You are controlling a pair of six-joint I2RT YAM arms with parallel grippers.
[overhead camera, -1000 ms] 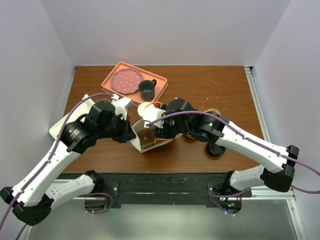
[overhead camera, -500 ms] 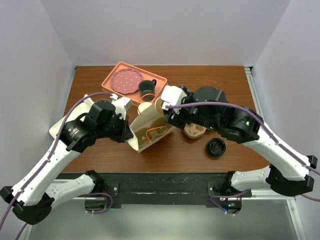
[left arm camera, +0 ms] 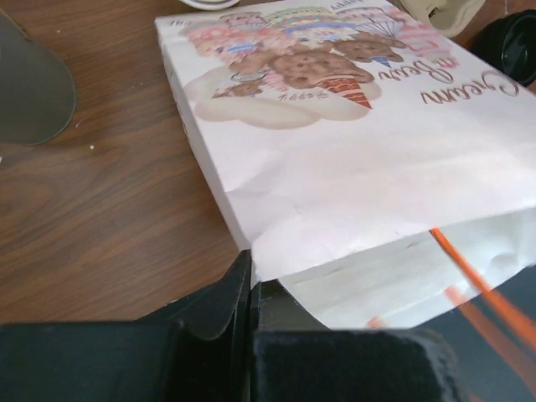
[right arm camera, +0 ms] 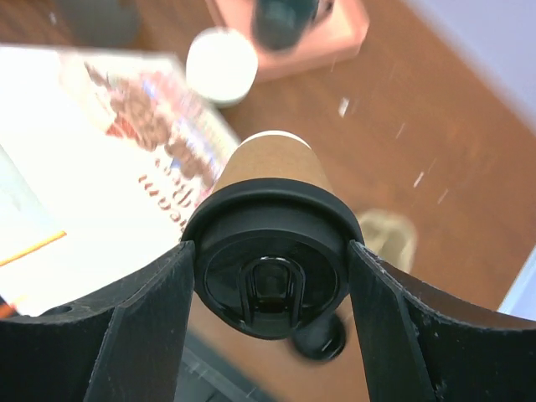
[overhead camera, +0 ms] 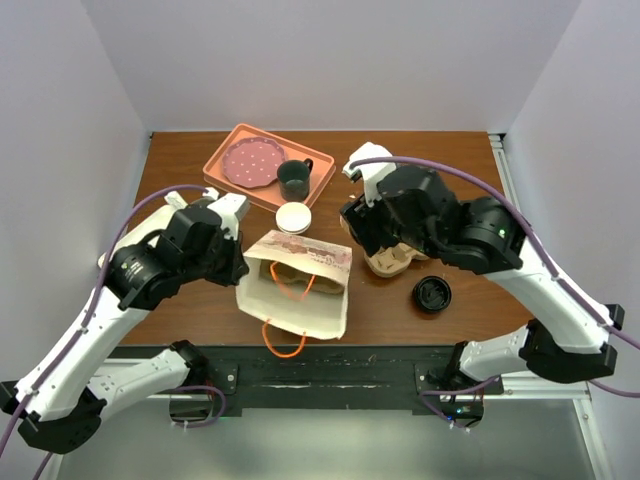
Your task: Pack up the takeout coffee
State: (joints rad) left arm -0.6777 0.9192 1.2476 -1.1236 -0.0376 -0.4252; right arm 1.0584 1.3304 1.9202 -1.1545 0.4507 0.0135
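Clamping the black-lidded, tan-brown paper takeout coffee cup (right arm camera: 268, 163) by its lid, base pointing away and aloft just right of the white printed paper bag (overhead camera: 300, 305), the right gripper (right arm camera: 270, 276) is nearer, while the left gripper (left arm camera: 251, 283) seemingly pinches the bag's mouth corner.

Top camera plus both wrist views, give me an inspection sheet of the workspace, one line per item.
Surface: brown wooden table, a few pale specks.
Job's things: cup, black lid on, held in the air; bag lying on its side, orange handle toward the arm bases.
Clutter: tray holding plate and mug; white disc; carrier; loose lid.
Grippers: left gripper shut on the bag's edge; right gripper shut on the cup.
Cables: purple cable along each arm.
Surroundings: white walls; metal rails at the table's sides, dark beam along its front edge.
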